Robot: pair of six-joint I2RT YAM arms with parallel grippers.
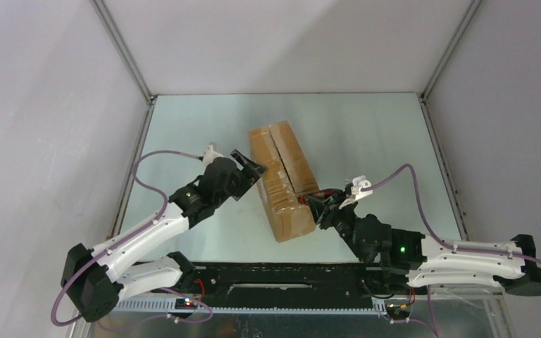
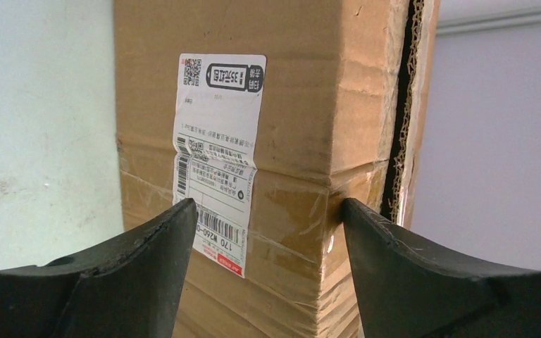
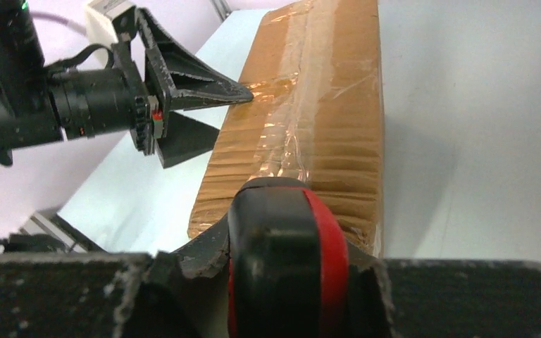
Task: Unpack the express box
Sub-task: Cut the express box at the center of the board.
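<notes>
Only the left wrist view showed the white label [image 2: 217, 151] on the side of the express box [image 1: 283, 179]; the right wrist and top external views showed the clear tape [image 3: 303, 105] along its top. The box lay in the middle of the table [image 1: 366, 134], its long axis running far to near, the near end skewed slightly right. The left gripper [image 1: 251, 169] reached in from the left, jaws spread wide astride the box's upper edge. The right gripper [image 1: 315, 201], high at the near right corner, was clenched on a red-and-black tool [image 3: 285, 246], possibly a cutter.
</notes>
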